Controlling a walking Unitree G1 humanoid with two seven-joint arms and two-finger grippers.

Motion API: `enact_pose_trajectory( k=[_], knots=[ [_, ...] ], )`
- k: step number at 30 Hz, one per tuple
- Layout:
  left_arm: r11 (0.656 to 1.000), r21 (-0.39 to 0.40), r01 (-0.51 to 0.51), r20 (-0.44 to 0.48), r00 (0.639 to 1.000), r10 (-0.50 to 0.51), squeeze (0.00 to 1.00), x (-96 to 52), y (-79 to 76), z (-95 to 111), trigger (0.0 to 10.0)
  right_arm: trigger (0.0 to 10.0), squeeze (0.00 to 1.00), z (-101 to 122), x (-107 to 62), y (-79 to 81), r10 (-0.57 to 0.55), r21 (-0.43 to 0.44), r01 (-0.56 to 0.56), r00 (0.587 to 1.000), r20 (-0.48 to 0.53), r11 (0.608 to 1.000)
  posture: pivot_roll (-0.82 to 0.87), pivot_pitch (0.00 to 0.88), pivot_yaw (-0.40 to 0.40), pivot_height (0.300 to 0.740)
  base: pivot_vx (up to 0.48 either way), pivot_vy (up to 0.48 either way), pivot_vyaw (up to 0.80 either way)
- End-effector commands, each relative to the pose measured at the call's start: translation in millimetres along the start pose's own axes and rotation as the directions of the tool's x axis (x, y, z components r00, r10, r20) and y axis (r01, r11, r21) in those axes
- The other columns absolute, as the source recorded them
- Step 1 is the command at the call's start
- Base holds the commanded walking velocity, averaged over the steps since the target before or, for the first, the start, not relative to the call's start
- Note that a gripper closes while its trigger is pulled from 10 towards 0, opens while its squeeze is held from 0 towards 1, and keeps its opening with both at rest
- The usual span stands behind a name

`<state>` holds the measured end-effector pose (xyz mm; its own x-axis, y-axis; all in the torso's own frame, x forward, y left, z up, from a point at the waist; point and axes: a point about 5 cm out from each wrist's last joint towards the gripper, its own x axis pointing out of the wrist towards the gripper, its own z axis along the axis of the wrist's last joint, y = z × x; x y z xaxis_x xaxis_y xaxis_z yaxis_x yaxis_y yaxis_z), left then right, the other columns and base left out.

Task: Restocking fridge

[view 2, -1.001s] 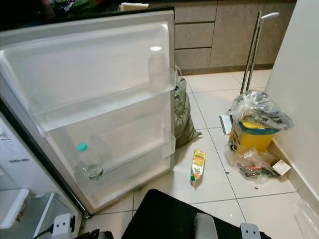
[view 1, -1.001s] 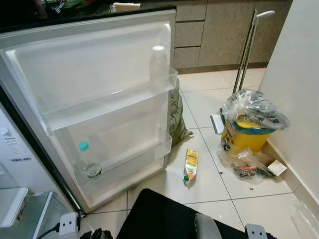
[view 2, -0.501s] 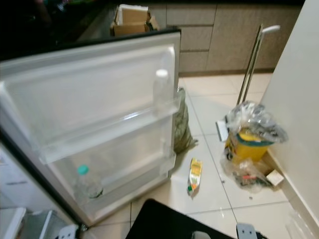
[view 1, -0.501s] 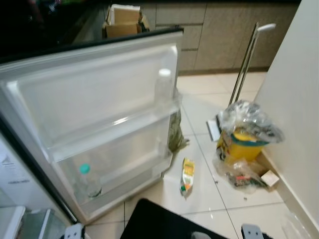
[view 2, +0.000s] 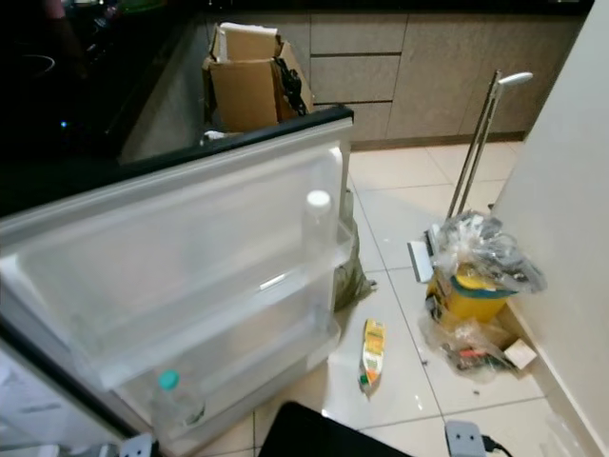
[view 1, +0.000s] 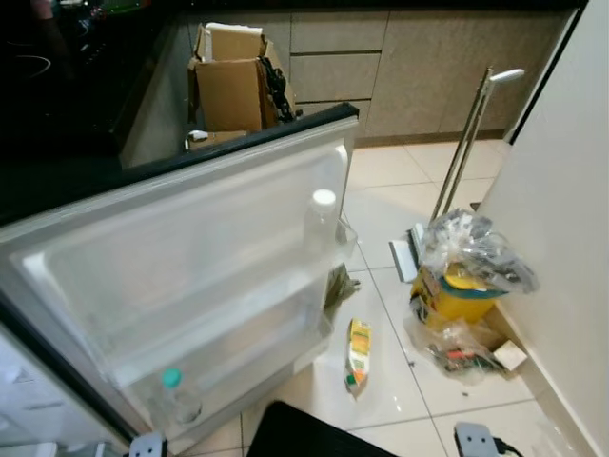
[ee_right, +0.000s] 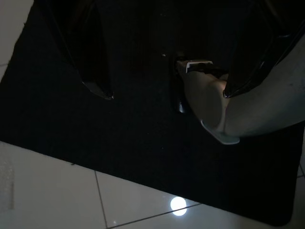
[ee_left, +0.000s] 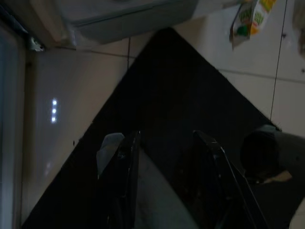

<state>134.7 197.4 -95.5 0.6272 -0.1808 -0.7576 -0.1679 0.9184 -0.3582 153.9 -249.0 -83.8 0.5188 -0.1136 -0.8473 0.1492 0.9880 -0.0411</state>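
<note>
The left tool (ee_left: pixel 167 143) hangs low over a black mat (ee_left: pixel 181 86) on the floor, its two black fingers spread with nothing between them. The right tool (ee_right: pixel 167 90) hangs over the same mat, fingers also wide apart and empty — both arms moving.

Ahead stands the open fridge door (view 1: pixel 190 248), its inner side facing the robot. A clear bottle with a white cap (view 1: pixel 322 224) stands upright at the right end of the upper door shelf (view 1: pixel 238 305). A bottle with a teal cap (view 1: pixel 174 400) sits in the left part of the lower door shelf (view 2: pixel 266 367).

On the white tiled floor (view 1: pixel 381 190), just right of the door's lower corner, lies a yellow and green juice carton (view 1: pixel 357 343) on its side. Further right, near the wall, a yellow bin (view 1: pixel 455 295) with a crumpled clear plastic bag (view 1: pixel 471 248) on top — a long-handled dustpan (view 1: pixel 457 162) stands just behind it. More plastic litter (view 1: pixel 461 347) lies in front of the bin. An olive green bag (view 2: pixel 350 271) slumps behind the door's edge. Open cardboard boxes (view 1: pixel 233 81) stand against the cabinets (view 1: pixel 419 67) beyond the door.
</note>
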Motion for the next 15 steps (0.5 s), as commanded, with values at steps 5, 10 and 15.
enact_pose_trajectory(
  k=[5, 10, 15],
  knots=[
    [0.999, 0.038, -0.014, -0.033, 0.999, 0.015, 0.00, -0.2, -1.4, -6.1, 10.0, 10.0, 0.00, -6.1, -1.2, -1.7, -0.008, 0.009, 0.008, 1.000, -0.016, 1.000, -0.04, 0.043, -0.036, 0.665, -0.480, 0.000, 0.00],
    [0.999, 0.040, -0.006, -0.029, 1.000, 0.007, 0.00, 0.7, -3.3, -5.6, 10.0, 10.0, 0.00, -3.0, -1.0, -1.1, 0.018, 0.006, -0.018, 1.000, -0.002, 1.000, -0.04, 0.042, -0.037, 0.670, -0.480, 0.000, 0.00],
    [0.999, 0.037, -0.017, -0.021, 1.000, 0.017, 0.00, -0.3, -1.4, -5.5, 10.0, 10.0, 0.00, -0.6, -1.1, -3.0, 0.019, 0.018, -0.019, 1.000, 0.012, 1.000, -0.04, 0.042, -0.036, 0.690, -0.192, 0.000, 0.00]
  ],
)
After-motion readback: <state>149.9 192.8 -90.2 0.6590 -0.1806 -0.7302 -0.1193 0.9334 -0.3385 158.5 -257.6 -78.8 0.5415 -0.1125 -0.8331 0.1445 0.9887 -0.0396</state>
